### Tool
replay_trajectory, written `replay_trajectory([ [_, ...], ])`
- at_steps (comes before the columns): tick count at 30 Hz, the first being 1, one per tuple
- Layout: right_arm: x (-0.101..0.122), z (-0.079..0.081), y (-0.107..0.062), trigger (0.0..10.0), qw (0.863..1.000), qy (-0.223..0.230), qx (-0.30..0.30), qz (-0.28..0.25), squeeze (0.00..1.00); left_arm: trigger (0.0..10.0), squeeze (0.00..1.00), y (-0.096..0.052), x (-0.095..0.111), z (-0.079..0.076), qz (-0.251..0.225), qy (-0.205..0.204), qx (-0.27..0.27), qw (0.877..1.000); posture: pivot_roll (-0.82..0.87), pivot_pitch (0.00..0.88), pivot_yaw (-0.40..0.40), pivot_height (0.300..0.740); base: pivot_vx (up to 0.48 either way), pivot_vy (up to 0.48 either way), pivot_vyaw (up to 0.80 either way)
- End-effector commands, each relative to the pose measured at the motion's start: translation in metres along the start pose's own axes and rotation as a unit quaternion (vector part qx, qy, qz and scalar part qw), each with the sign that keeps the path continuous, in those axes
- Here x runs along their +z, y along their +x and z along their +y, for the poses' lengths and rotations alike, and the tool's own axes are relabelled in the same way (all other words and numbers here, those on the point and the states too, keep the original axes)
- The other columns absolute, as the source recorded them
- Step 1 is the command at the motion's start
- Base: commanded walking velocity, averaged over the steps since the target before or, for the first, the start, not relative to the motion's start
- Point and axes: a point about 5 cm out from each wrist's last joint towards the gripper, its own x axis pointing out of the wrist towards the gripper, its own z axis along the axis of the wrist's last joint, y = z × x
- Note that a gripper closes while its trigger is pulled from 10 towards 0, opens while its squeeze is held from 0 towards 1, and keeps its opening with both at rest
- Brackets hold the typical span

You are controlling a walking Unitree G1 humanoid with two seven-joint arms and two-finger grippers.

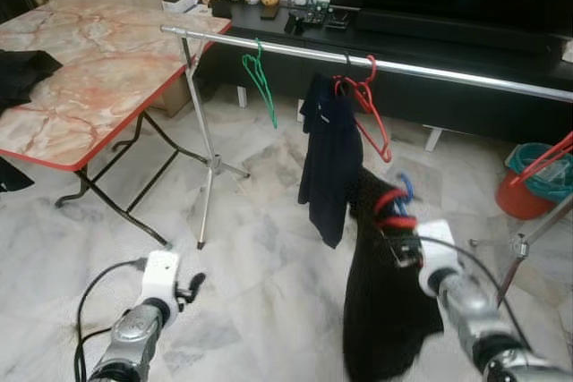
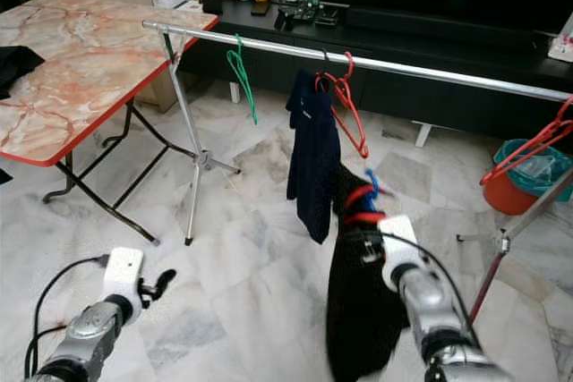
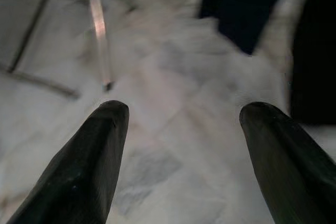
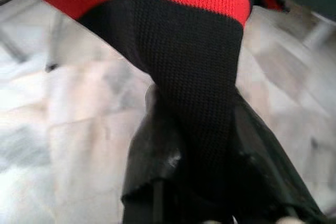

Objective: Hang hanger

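A silver clothes rail (image 1: 295, 49) runs across the room at chest height. On it hang an empty green hanger (image 1: 260, 78), an empty red hanger (image 1: 372, 114) and a navy shirt (image 1: 324, 158). Below and in front of the rail, my right gripper (image 1: 400, 243) is shut on a black knit garment with a red collar (image 4: 189, 93). The garment sits on a blue hanger whose hook (image 1: 405, 187) sticks up above the collar, and the cloth is between the fingers. My left gripper (image 3: 184, 111) hangs low over the floor, open and holding nothing.
A marble-topped folding table (image 1: 81, 69) stands at the left, with the rail's tripod leg (image 1: 210, 167) beside it. Behind the rail is a black TV cabinet (image 1: 430, 33). A red bucket (image 1: 524, 190), another red hanger (image 1: 551, 158) and a second stand (image 1: 519, 243) are at the right.
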Motion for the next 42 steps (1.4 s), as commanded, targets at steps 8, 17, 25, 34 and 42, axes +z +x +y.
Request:
replay_trajectory([
  [8, 0.008, 0.023, -0.001, 10.0, 0.975, -0.131, 0.177, 0.000, 0.00, 10.0, 0.00, 0.004, 0.038, 0.003, -0.053, 0.061, -0.111, 0.990, 0.04, 0.026, -0.007, 0.740, 0.000, 0.000, 0.00],
  [17, 0.024, 0.021, -0.010, 10.0, 0.941, -0.148, 0.305, -0.013, 0.00, 10.0, 0.00, -0.026, 0.060, 0.000, -0.041, 0.121, -0.312, 0.941, 0.05, 0.034, -0.009, 0.740, 0.000, 0.000, 0.00],
  [25, 0.068, 0.001, 0.009, 10.0, 0.984, -0.016, 0.109, -0.140, 0.00, 10.0, 0.00, -0.002, 0.066, -0.003, -0.102, 0.065, -0.172, 0.978, 0.06, 0.027, -0.022, 0.740, 0.000, 0.000, 0.00],
  [34, 0.015, 0.022, 0.009, 10.0, 0.984, 0.137, -0.036, -0.106, 0.00, 10.0, 0.00, 0.005, 0.027, -0.010, -0.061, -0.094, 0.018, 0.994, 0.04, 0.027, -0.014, 0.740, 0.000, 0.000, 0.00],
  [42, -0.075, 0.036, -0.020, 10.0, 0.966, 0.184, -0.152, 0.094, 0.00, 10.0, 0.00, -0.013, -0.036, -0.010, 0.058, -0.136, 0.079, 0.986, 0.04, 0.015, -0.001, 0.740, 0.000, 0.000, 0.00],
])
